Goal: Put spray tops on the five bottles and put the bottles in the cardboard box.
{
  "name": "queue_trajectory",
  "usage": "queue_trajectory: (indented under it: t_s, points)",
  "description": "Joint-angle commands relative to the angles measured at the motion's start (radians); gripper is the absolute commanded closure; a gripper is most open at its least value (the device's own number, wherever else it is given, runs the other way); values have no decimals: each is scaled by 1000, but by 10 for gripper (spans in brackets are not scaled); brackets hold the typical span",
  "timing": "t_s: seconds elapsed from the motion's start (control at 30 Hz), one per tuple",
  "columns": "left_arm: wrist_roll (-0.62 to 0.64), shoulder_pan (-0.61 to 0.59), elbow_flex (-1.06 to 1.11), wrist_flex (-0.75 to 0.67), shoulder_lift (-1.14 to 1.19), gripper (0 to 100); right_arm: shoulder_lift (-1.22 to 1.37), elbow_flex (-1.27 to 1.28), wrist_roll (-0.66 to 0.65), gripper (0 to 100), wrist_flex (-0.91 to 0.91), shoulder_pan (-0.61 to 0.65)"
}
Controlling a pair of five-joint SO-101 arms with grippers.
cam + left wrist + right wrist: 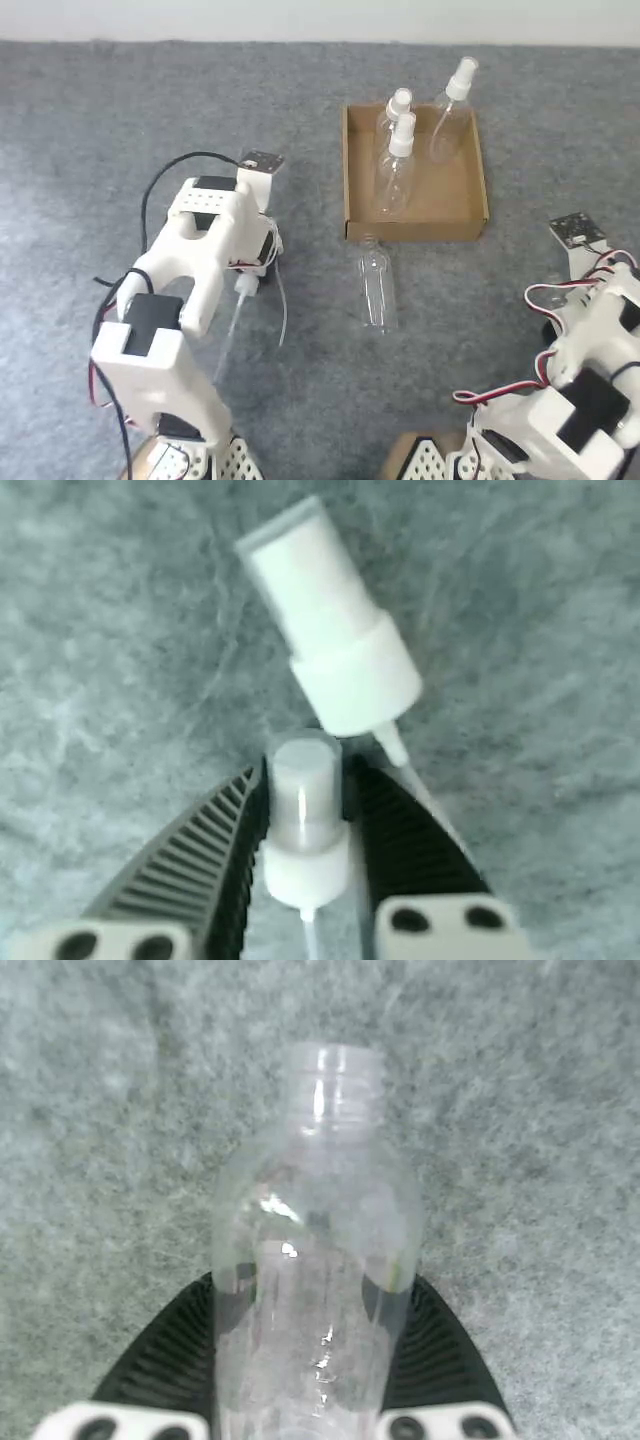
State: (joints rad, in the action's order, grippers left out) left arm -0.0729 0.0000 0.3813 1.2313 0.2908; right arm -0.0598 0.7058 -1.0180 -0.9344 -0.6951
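Observation:
My left gripper is shut on a white spray top, nozzle end forward, just above the grey carpet. In the high view this spray top hangs under the left arm with its thin tube trailing toward the front. A second spray top lies on the carpet just beyond the fingertips. My right gripper is shut on a clear bottle with a bare threaded neck. Another open bottle lies on the carpet in front of the cardboard box. Three capped bottles rest inside the box.
The right arm sits at the front right, well away from the box. Grey carpet covers the whole table. Cables loop around the left arm. Open carpet lies to the left of the box and behind the left arm.

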Motion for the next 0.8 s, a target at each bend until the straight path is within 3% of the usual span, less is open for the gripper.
queue_trajectory:
  t_s: [0.0,0.17,0.4,0.57,0.77]
  points:
    - [-11,-17,-10,25,-92,986,-64,-44,-17,991,8,-15]
    - [-6,-15,-8,112,-338,991,-65,-48,-17,984,8,-15]
    - [77,11,12,170,-675,991,-67,-51,-9,752,8,-13]
    - [97,55,108,132,-761,991,-67,-92,87,717,8,-2]
    - [163,60,231,-26,-781,991,-62,-176,170,659,-2,25]
